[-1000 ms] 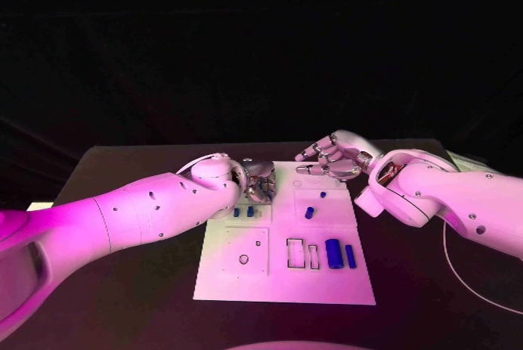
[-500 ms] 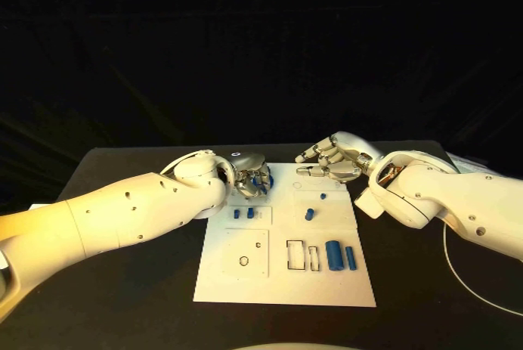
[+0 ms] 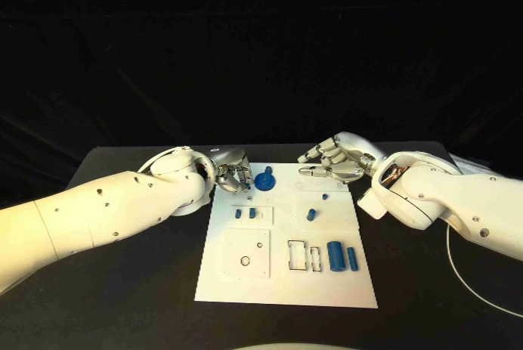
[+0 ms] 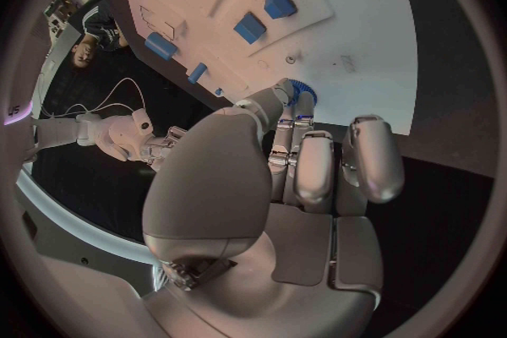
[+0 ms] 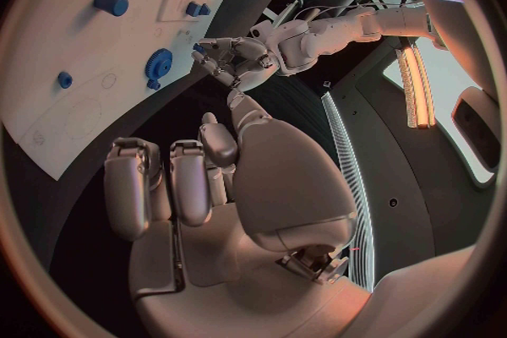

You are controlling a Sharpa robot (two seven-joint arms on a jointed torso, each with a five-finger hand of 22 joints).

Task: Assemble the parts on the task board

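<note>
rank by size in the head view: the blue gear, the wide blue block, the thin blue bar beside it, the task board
1. task board
2. wide blue block
3. blue gear, close to the block, so unsure
4. thin blue bar

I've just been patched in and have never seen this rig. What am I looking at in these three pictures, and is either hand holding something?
It is a two-armed robot with silver fingered hands at a black table. The head view looks down from above; each round picture comes from a camera behind one wrist. In the middle lies the white task board with small blue parts: a gear at its far edge, two little blocks, a peg and two longer bars. The left hand is beside the gear, fingertips close to it; whether they touch it I cannot tell. The right hand hovers over the far right corner, fingers curled, holding nothing.
</note>
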